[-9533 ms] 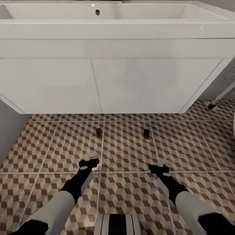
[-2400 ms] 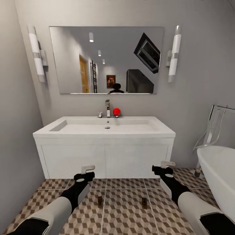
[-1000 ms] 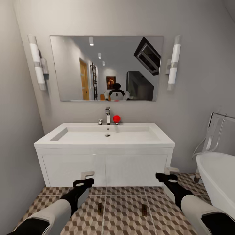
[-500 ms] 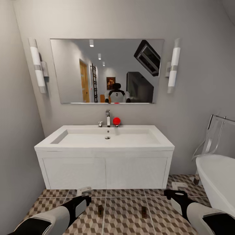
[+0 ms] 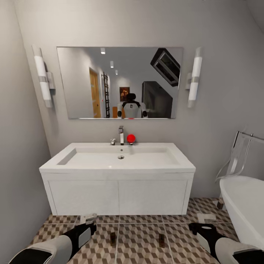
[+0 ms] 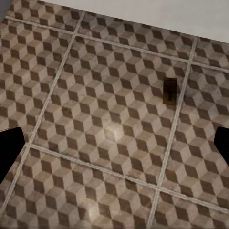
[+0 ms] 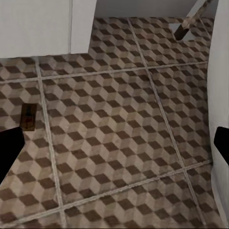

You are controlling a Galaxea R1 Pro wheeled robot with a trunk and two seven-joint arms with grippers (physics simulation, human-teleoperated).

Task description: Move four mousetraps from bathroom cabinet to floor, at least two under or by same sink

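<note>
Two traps on floor before sink, tiny, detail unreadable; long axes point toward vanity. My left pincer and right pincer empty, splayed wide, fingertips cut off at wrist-view edges.

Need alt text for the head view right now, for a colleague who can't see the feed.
Two mousetraps lie on the patterned tile floor before a white sink and vanity, mirror above. Both grippers, left and right, hang low, open and empty.
</note>
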